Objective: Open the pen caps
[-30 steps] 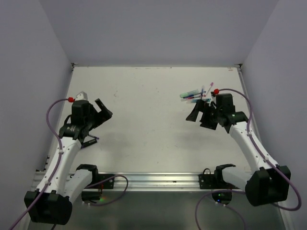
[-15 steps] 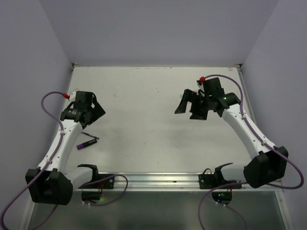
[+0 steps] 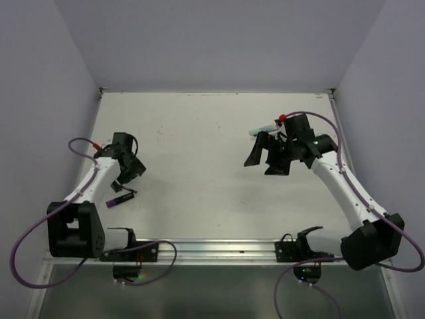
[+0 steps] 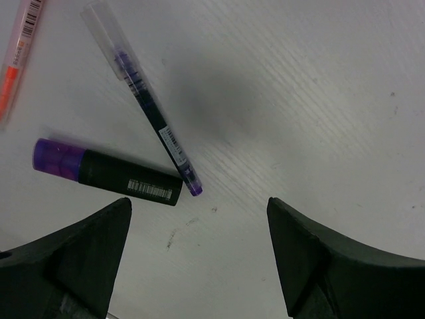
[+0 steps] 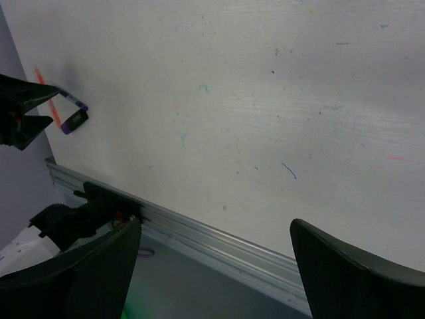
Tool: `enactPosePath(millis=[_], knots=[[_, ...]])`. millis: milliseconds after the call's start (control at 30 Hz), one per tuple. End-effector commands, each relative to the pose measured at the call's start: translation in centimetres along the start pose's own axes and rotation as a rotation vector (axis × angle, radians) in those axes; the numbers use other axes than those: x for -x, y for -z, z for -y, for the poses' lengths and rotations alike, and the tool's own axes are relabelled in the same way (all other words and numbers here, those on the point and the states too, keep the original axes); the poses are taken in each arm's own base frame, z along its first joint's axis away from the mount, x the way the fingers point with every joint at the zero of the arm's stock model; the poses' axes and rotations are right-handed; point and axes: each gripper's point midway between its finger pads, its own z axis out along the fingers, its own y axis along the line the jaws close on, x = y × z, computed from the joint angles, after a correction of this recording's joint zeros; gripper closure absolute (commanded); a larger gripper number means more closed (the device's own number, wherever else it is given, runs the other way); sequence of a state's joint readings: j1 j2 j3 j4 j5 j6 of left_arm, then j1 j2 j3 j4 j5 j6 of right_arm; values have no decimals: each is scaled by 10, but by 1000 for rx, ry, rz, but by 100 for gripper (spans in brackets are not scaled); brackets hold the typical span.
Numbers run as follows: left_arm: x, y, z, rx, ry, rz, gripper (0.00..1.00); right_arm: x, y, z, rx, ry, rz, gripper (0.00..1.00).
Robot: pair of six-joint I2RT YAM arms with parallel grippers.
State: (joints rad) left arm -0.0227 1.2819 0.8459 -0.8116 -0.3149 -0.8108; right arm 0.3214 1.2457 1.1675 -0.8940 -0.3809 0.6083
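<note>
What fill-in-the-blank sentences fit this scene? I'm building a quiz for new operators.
The black marker's cap is ___ in colour. The thin pen's cap is see-through, that is, ___. The left gripper hovers above them with its jaws ___. The right gripper, over bare table, holds ___.
Missing words: purple; clear; open; nothing.
</note>
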Motion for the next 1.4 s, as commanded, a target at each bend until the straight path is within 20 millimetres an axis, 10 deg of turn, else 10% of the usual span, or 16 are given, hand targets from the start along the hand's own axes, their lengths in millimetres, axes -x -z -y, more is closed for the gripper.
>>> enactPosePath(millis=[0, 1367], knots=[[15, -11, 0, 7, 73, 19, 15, -10, 5, -4, 30, 19, -30, 1], [-11, -59, -13, 113, 126, -93, 45, -16, 5, 0, 18, 81, -90, 1]])
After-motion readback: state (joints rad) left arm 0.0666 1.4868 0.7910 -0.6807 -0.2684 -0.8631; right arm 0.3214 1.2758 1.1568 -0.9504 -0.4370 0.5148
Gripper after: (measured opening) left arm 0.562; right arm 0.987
